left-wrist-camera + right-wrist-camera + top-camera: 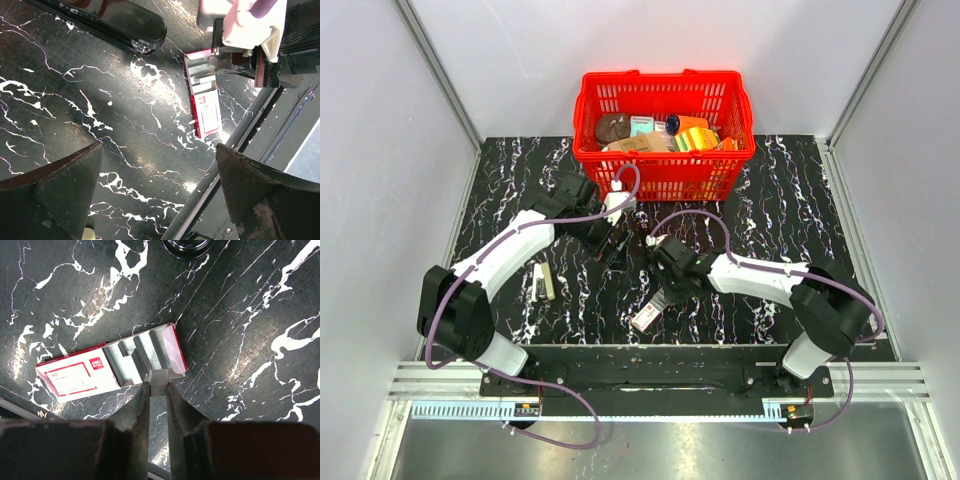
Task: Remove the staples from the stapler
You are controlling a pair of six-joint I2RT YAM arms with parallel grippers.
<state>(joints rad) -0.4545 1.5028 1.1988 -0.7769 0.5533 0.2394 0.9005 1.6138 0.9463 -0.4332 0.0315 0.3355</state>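
Note:
The black stapler lies on the dark marbled table, showing at the top left of the left wrist view. My left gripper hovers beside it, open, with only bare table between its fingers. My right gripper is shut on a short silver strip of staples. It holds the strip at the near edge of the open tray of a red-and-white staple box. More staple strips lie in that tray. From above, the right gripper stands just over the box, with the left gripper farther back.
A red basket full of assorted items stands at the back centre. A small cream-coloured oblong object lies left of centre. A dark metal rail runs along the table's near edge, close to the box.

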